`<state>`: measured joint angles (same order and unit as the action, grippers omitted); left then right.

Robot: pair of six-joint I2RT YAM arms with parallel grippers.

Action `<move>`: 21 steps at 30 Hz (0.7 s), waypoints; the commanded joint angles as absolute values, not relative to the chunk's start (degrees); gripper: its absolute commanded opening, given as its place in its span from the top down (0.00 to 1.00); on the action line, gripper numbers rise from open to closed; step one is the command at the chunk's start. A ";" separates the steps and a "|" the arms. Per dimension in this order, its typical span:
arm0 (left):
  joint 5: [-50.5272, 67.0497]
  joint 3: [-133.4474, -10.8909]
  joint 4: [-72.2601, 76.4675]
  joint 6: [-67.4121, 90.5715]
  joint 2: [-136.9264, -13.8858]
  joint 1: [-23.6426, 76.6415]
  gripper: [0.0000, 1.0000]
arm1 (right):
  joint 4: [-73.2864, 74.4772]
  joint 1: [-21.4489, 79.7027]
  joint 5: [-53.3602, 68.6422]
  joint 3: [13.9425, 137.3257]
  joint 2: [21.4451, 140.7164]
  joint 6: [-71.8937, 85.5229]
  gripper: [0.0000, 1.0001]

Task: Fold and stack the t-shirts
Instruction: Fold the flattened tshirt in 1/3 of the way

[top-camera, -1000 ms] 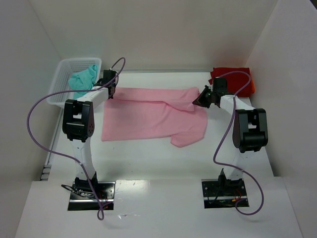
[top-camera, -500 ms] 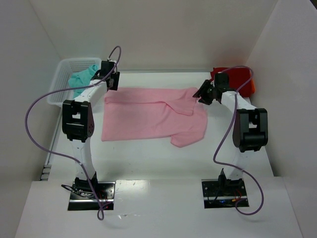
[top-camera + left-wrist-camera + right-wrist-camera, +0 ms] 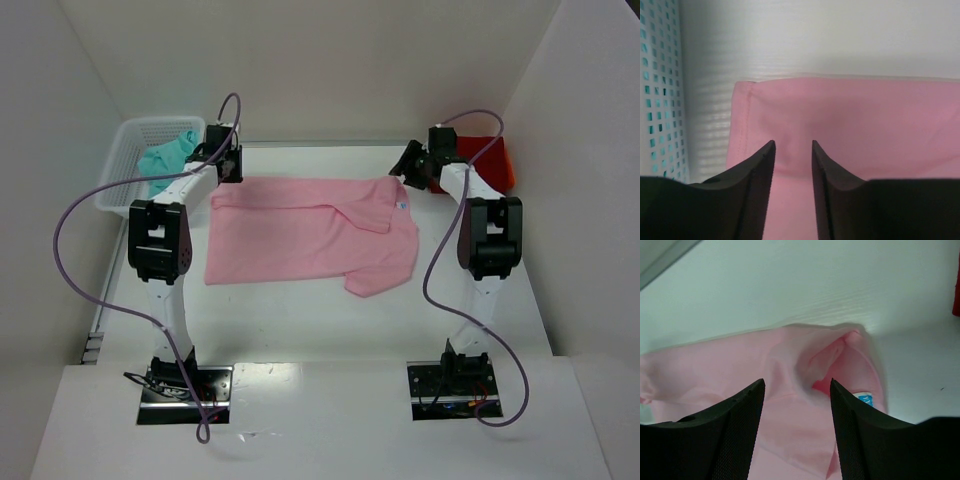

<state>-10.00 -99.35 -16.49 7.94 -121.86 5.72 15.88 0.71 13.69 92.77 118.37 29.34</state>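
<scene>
Folding which shirt at the moment? (Mia)

The pink shirt (image 3: 300, 230). It lies spread out in the middle of the table (image 3: 300, 330), partly folded, with one sleeve sticking out toward 5 o'clock. (Tom)

And the other two? (Mia)

The teal shirt (image 3: 165, 157) sits crumpled in the basket (image 3: 128, 135) at 10 o'clock. The red shirt (image 3: 495, 162) lies at 2 o'clock by the wall, and I'd guess it is done, though I can't see how neatly. (Tom)

Where are the claws? (Mia)

Both are at the far edge of the pink one. The left claw (image 3: 792, 145) hovers over its 11 o'clock corner, fingers slightly apart with nothing between them. The right claw (image 3: 797, 385) is at the 1 o'clock corner, above the collar (image 3: 840, 352) and its little label (image 3: 865, 399), also spread and empty. (Tom)

So what step is this? (Mia)

I'd call it lining up to take the far edge, early in the fold. (Tom)

And next? (Mia)

Each claw probably needs to drop onto its corner and pinch only the top layer, then both carry the edge toward 6 o'clock together. Uneven pulling would skew the fold, and the loose collar could slip. (Tom)
</scene>
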 commanded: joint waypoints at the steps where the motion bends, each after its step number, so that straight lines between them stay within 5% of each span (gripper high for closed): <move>1: -6.94 -98.53 -14.50 9.67 -122.78 5.36 0.61 | 16.87 0.44 12.57 95.54 121.64 27.60 0.40; 7: -6.42 -98.53 -13.97 10.20 -124.62 5.36 0.69 | 16.96 0.44 12.04 97.29 124.53 27.07 0.44; 11: -5.89 -99.23 -14.50 10.72 -125.68 5.36 0.72 | 16.96 0.44 12.04 98.70 126.47 26.54 0.73; 15: -5.89 -99.23 -14.50 10.72 -125.68 5.36 0.72 | 16.96 -0.09 12.04 99.23 127.00 26.54 0.91; 21: -5.89 -100.37 -15.21 10.72 -127.44 5.36 0.72 | 16.96 -1.67 10.20 99.23 127.00 27.07 0.98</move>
